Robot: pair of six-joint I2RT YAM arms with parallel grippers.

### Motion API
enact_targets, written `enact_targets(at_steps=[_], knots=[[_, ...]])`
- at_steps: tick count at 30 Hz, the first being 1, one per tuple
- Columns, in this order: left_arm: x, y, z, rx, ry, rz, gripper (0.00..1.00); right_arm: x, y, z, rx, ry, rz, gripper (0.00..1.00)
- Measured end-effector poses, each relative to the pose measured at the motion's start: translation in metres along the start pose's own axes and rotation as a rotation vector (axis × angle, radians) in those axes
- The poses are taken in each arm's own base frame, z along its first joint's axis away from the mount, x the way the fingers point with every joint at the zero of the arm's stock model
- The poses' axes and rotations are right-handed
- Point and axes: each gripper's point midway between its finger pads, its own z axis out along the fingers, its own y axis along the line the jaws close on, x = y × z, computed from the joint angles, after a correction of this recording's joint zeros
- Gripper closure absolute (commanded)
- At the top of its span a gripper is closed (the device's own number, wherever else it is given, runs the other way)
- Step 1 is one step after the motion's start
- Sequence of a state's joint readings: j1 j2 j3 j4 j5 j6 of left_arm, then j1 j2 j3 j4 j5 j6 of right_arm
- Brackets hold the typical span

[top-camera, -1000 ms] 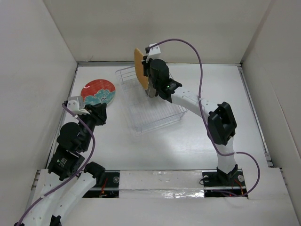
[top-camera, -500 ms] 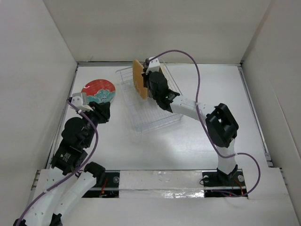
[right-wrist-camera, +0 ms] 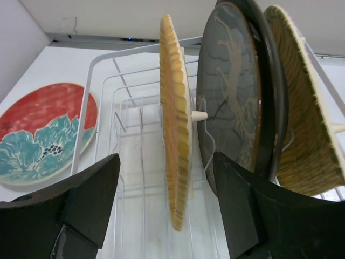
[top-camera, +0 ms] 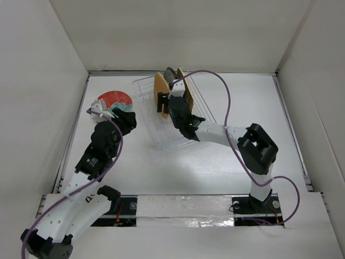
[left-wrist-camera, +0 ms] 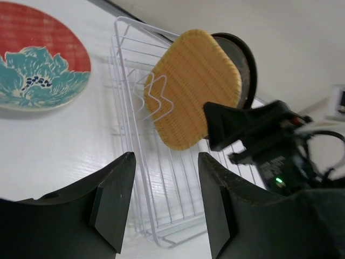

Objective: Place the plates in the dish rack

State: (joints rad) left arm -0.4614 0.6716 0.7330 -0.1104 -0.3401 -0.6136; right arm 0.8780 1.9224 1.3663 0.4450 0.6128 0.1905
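Observation:
The dish rack (top-camera: 178, 135) holds four plates on edge: a yellow ribbed one (top-camera: 160, 93), a dark one with a silver swirl (right-wrist-camera: 234, 97), another dark one and another yellowish one (right-wrist-camera: 302, 108). My right gripper (right-wrist-camera: 166, 156) is open, and its jaws stand either side of the yellow ribbed plate (right-wrist-camera: 175, 151) without touching it. The red plate with a teal flower (top-camera: 114, 101) lies flat on the table left of the rack. My left gripper (left-wrist-camera: 166, 156) is open and empty, well above the table left of the rack, by the red plate (left-wrist-camera: 38, 65).
White walls close in the table on the left, back and right. The right arm's purple cable (top-camera: 226, 102) arcs over the rack's right side. The right gripper's black body (left-wrist-camera: 253, 127) sits over the rack's right side in the left wrist view.
My right gripper has lowered the yellow ribbed plate into the rack and opened off it. The left arm has reached forward toward the rack, and its jaws have spread wider.

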Motion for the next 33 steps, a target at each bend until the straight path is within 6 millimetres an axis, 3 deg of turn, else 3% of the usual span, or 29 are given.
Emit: enact_targets(at_steps=[4,8,10,11,12,13,14,16,18,19,21,22,23,24,29,33], knots=[[0.013,0.012,0.019,-0.066,0.007,-0.036,0.53,-0.026,0.002,-0.014,-0.031,0.002,0.057,0.14],[0.025,0.025,0.040,-0.138,0.023,-0.059,0.58,-0.080,0.003,-0.043,-0.088,-0.052,0.136,0.13],[0.027,0.038,0.051,-0.187,0.027,-0.080,0.59,-0.109,-0.001,-0.063,-0.113,-0.088,0.176,0.19],[0.027,0.045,0.057,-0.202,0.024,-0.099,0.64,-0.123,-0.003,-0.074,-0.131,-0.109,0.200,0.32],[0.026,0.054,0.063,-0.224,0.021,-0.119,0.79,-0.138,-0.010,-0.090,-0.145,-0.132,0.234,0.76],[0.025,0.064,0.067,-0.249,0.014,-0.137,0.79,-0.143,-0.012,-0.096,-0.151,-0.139,0.236,0.92],[0.023,0.077,0.072,-0.279,0.010,-0.154,0.91,-0.150,-0.016,-0.107,-0.165,-0.150,0.258,1.00],[0.017,0.107,0.080,-0.350,-0.007,-0.201,1.00,-0.157,-0.022,-0.126,-0.194,-0.162,0.293,1.00],[0.014,0.141,0.083,-0.422,-0.022,-0.240,1.00,-0.153,-0.027,-0.142,-0.226,-0.155,0.321,1.00],[0.014,0.156,0.083,-0.455,-0.023,-0.260,1.00,-0.147,-0.029,-0.148,-0.241,-0.143,0.329,0.95],[0.019,0.188,0.081,-0.527,-0.014,-0.296,0.86,-0.129,-0.031,-0.159,-0.275,-0.105,0.343,0.82],[0.022,0.202,0.081,-0.560,-0.004,-0.312,0.78,-0.118,-0.032,-0.163,-0.290,-0.081,0.344,0.66],[0.026,0.214,0.082,-0.591,0.008,-0.323,0.67,-0.107,-0.031,-0.167,-0.305,-0.053,0.343,0.59],[0.031,0.225,0.083,-0.616,0.026,-0.330,0.64,-0.096,-0.032,-0.170,-0.316,-0.027,0.339,0.56],[0.064,0.257,0.091,-0.685,0.124,-0.374,0.44,-0.062,-0.026,-0.182,-0.384,0.069,0.309,0.51],[0.078,0.265,0.099,-0.685,0.159,-0.398,0.41,-0.058,-0.023,-0.189,-0.425,0.087,0.305,0.49]])
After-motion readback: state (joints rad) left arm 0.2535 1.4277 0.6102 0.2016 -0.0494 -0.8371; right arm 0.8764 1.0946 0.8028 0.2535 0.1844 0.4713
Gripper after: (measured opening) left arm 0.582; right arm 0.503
